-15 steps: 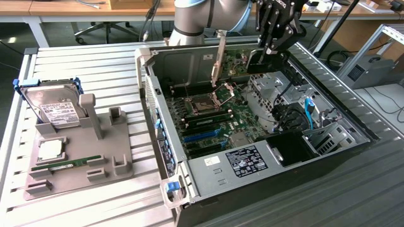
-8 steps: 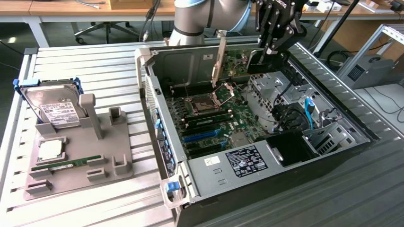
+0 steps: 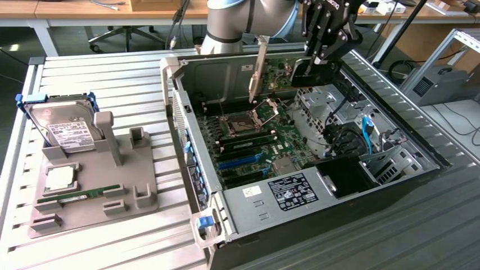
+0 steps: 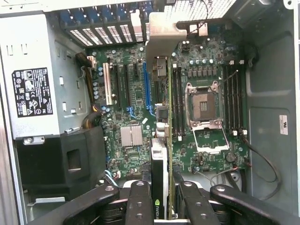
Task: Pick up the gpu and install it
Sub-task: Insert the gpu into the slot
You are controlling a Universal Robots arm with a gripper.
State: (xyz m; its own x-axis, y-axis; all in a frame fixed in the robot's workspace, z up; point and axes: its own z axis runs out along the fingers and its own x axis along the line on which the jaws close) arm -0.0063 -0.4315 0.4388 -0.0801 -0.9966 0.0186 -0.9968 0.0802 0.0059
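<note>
— What do we have in the claw [image 3: 324,55]?
— We see it clamped on the gpu [image 4: 159,173], one finger on each face. The card stands on edge over the open computer case [image 3: 420,147].
— Where does the card lie from the claw?
— It runs out from between the fingers, with its grey bracket [image 4: 164,35] at the far end. Below the claw lies the motherboard [image 4: 136,93], and its long blue slot [image 4: 148,89] runs just beside the card's line. We cannot tell whether card and slot touch.
</note>
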